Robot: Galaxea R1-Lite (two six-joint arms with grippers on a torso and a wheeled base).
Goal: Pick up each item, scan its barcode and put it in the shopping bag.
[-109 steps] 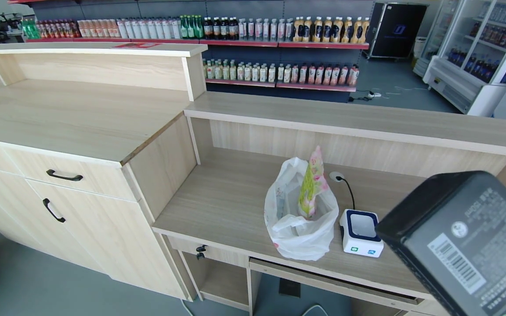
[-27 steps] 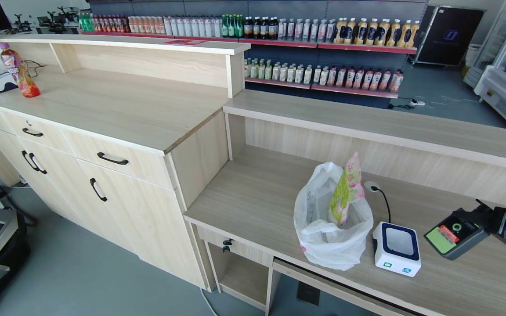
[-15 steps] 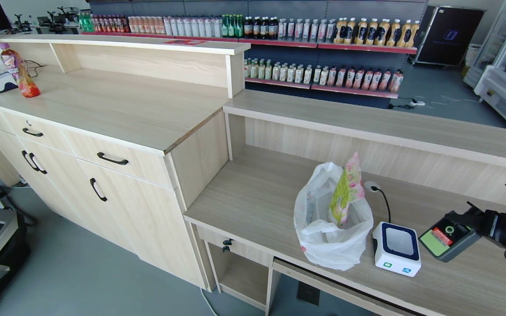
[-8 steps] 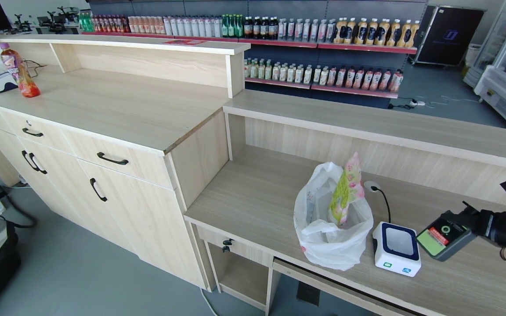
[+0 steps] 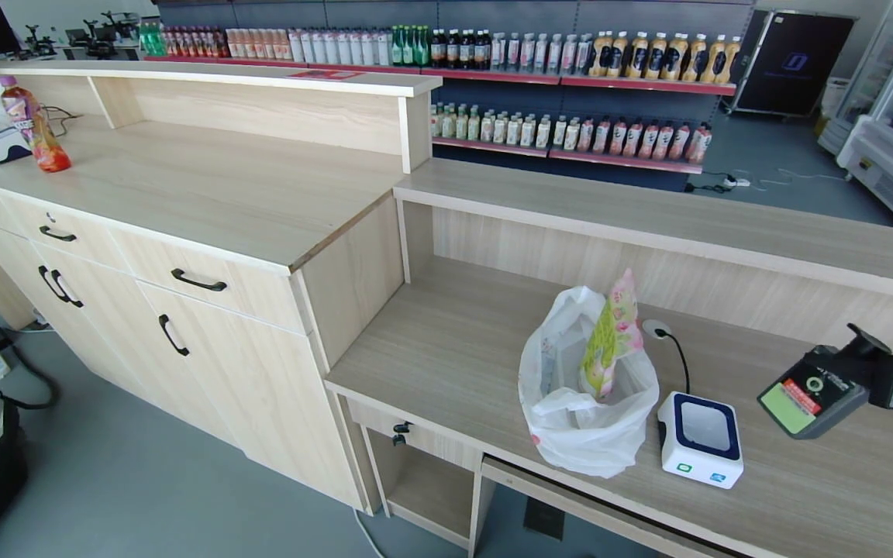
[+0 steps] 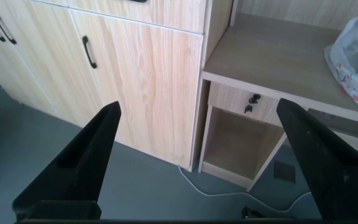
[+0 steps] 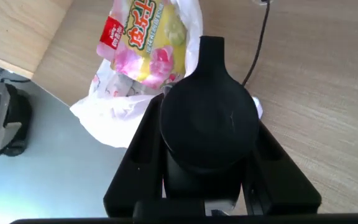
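My right gripper [image 5: 849, 370] is shut on a dark box [image 5: 812, 392] with a green and red label, held above the counter to the right of the white scanner [image 5: 701, 438]. In the right wrist view the dark box [image 7: 210, 124] sits between my two fingers [image 7: 135, 177]. Left of the scanner stands the white shopping bag [image 5: 570, 418] with a pink and green snack packet [image 5: 611, 333] sticking out of it; the packet [image 7: 145, 46] and bag [image 7: 114, 124] lie beyond the box. My left gripper [image 6: 197, 162] hangs open over the floor beside the cabinet.
The scanner's black cable [image 5: 677, 353] runs to a port in the counter [image 5: 446, 349]. A raised ledge [image 5: 648, 217] backs the counter, and a taller cabinet [image 5: 183, 201] stands left. A bottle [image 5: 34, 128] and other items sit at its far left.
My right gripper has lifted the dark box up and to the right, away from the scanner it was held beside half a second ago. The bag and scanner have not moved.
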